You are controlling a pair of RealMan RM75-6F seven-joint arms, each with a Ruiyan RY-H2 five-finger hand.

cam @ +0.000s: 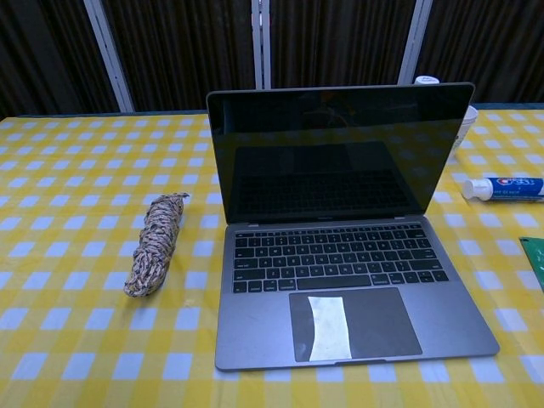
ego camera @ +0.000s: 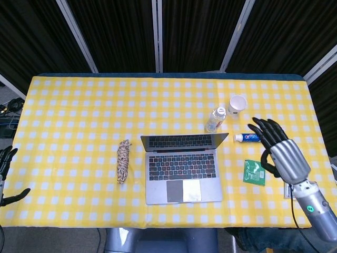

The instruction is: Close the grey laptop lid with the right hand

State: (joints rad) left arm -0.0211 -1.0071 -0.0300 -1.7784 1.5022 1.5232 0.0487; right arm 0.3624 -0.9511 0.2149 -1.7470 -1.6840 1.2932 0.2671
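Note:
The grey laptop [ego camera: 182,171] [cam: 340,280] sits open near the table's front middle, its dark screen [cam: 338,151] upright and a white reflection on the trackpad. My right hand [ego camera: 276,148] hovers to the right of the laptop with its fingers spread, holding nothing, above the green packet and the near end of a toothpaste tube. It is clear of the lid. My left hand [ego camera: 6,176] shows only partly at the far left edge of the head view, fingers apart and empty. The chest view shows neither hand.
A coiled rope [ego camera: 124,161] [cam: 155,242] lies left of the laptop. Behind its right corner stand a water bottle [ego camera: 215,119] and a paper cup [ego camera: 237,104]. A toothpaste tube [cam: 503,188] and a green packet [ego camera: 254,172] lie right of it.

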